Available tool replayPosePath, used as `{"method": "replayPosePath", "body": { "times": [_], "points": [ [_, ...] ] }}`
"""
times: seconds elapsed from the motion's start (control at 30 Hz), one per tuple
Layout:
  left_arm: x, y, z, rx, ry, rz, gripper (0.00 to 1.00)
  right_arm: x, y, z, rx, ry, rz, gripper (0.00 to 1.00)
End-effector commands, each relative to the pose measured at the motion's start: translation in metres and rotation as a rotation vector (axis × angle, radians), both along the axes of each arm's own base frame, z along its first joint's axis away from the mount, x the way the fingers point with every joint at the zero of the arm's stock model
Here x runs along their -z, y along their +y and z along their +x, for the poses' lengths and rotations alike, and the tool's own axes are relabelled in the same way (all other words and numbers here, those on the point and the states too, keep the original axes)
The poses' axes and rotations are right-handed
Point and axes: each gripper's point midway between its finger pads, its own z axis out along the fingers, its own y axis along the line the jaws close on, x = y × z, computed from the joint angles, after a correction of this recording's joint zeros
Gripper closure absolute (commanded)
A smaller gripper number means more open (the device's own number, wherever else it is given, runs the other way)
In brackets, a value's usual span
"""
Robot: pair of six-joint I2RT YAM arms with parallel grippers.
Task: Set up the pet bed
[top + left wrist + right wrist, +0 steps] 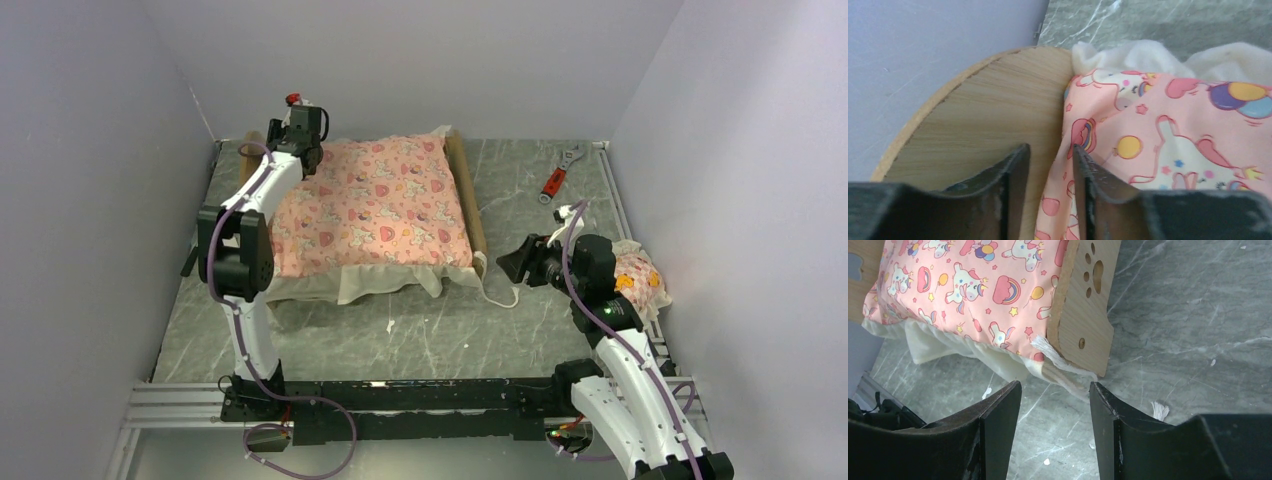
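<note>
Counts as we logged them:
- We had one pet bed [470, 225] with two wooden end boards: left board [250, 148] and right board [462, 170].
- We saw one pink print mattress [375, 205].
- There was one frilled pillow [645, 280].
- There was one red-handled wrench [557, 175].
- One worktop [420, 330] carried all of it.
- We counted two arms: left arm [245, 250] and right arm [620, 370].
- That gave two grippers: left gripper [1050, 150] and right gripper [1055, 385]. Each had two fingers, so four in total.
- We found one paw-print cutout [1097, 271], made of one pad hole plus four toe holes.
- There was one screw hole [1081, 343].
</note>
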Motion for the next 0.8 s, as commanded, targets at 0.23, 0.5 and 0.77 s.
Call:
{"method": "replayPosePath", "body": {
  "times": [0.23, 0.5, 0.77],
  "points": [
    [-0.093, -0.065, -0.049, 0.107, -0.078, -0.091, 0.4, -0.01, 0.01, 0.002, -0.042, -0.061, -0.02, 0.43],
    [-0.111, -0.219, -0.135, 0.439, -0.041, -0.366, 0.33, 0.012, 0.013, 0.013, -0.05, -0.053, -0.031, 0.46],
    [-0.049, -0.324, -0.208, 0.648, 0.123, -0.481, 0.29, 0.023, 0.031, 0.022, -0.134, -0.132, -0.008, 0.5]
  ]
}}
